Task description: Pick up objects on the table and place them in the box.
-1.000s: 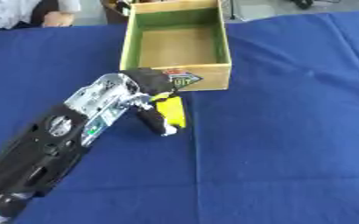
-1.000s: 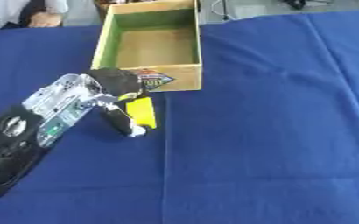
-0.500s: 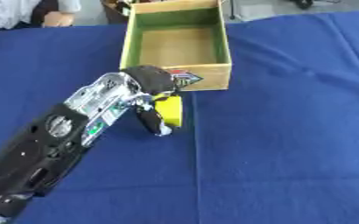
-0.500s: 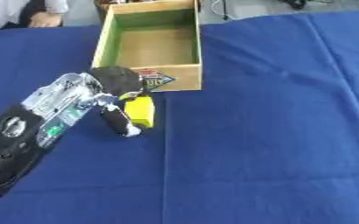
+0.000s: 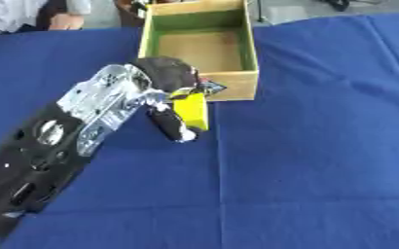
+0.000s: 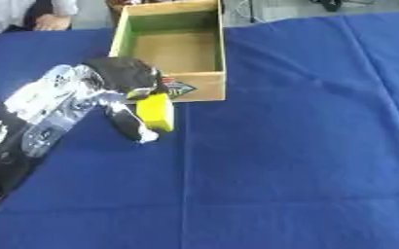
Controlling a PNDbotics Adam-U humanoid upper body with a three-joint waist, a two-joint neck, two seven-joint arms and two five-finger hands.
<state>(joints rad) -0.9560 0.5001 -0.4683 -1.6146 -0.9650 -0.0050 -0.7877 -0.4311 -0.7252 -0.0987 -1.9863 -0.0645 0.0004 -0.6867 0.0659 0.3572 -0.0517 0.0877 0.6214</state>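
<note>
Above the blue table (image 5: 322, 160), in the left eye view, the robot's left hand (image 5: 156, 90) has its fingers and thumb curled round a small yellow block (image 5: 191, 111), so the hand is clamped on it. The yellow block hangs just in front of the wooden box (image 5: 239, 90), close to the near wall, and it looks like it is held a little above the cloth. The box has green inside walls and a bare brown floor, and nothing shows inside it. Over in the right eye view, things look nearly the same: the block sits tilted between the thumb and the fingers, with its top end near the little picture sticker (image 6: 179, 89) on the front of the box. The right hand does not show in either view. I think the step now is carrying the block into the box. To do it well, the hand should go up first so the block clears the near wall, then move forward over the brown floor, and only then let its fingers come apart. If it goes forward too low, the block could bump the wall and slip out.
</note>
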